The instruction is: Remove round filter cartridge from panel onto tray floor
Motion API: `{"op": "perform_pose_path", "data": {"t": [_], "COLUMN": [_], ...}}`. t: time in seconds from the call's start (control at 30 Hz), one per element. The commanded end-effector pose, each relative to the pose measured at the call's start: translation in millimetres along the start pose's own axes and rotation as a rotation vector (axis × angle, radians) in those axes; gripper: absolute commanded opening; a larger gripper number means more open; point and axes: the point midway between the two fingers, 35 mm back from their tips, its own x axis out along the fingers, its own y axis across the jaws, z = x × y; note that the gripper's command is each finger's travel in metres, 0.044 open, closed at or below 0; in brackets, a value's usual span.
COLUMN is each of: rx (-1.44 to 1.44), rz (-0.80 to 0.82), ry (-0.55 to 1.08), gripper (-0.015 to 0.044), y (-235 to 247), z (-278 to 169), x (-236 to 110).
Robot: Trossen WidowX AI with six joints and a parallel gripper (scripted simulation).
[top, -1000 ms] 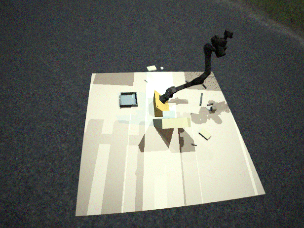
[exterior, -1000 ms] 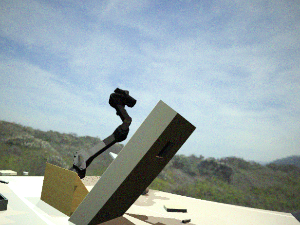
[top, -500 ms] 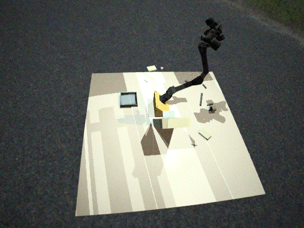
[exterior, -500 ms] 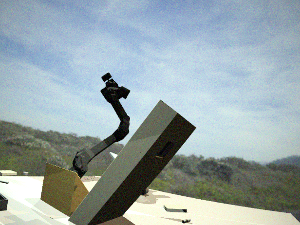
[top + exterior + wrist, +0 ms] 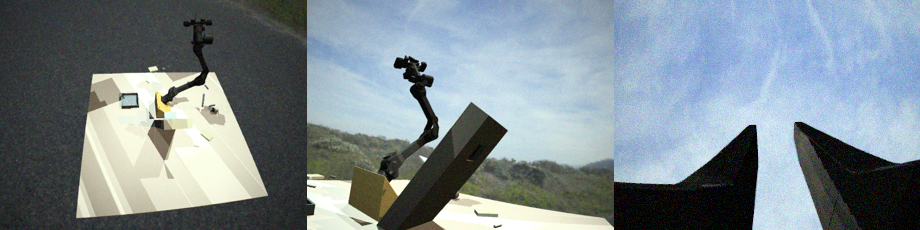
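Observation:
The yellow mount of my arm stands tilted near the middle of the patterned mat. I cannot make out the round cartridge or its slots in any view. The tray [image 5: 129, 94] has a dark rim and a pale blue floor. It lies to the left of the panel, and its corner shows at the left edge in the exterior view [image 5: 310, 206]. My arm rises from the yellow mount. My gripper [image 5: 198, 22] [image 5: 409, 60] [image 5: 775, 131] is high in the air and points at the sky. Its fingers are nearly shut with a narrow gap, and nothing is between them.
The large dark service panel leans tilted in front of the yellow mount; from above it shows pale [image 5: 179, 123]. A small pale slab [image 5: 207, 134] [image 5: 486, 212] and grey rods [image 5: 203, 99] lie to the right. Another pale block [image 5: 152, 68] lies beyond the mat's far edge.

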Motion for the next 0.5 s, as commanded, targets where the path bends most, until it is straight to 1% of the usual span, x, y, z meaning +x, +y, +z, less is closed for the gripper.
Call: {"op": "perform_pose_path", "data": {"t": [0.0,0.17,0.23,0.33,0.47], "rx": [-0.167,-0.306,-0.375,-0.493,-0.625], "rz": [-0.123,-0.196,-0.222,-0.25,-0.251], "ry": [0.206,0.399,0.501,0.699,0.976], "gripper": [0.01,0.01,0.01,0.01,0.01], "y": [-39.6,-70.4,-85.7,-112.5,-143.0], "z": [-54.1,-97.9,-117.5,-151.6,-191.4], "x": [-16.0,-38.7,-51.7,-80.6,-128.3]}}
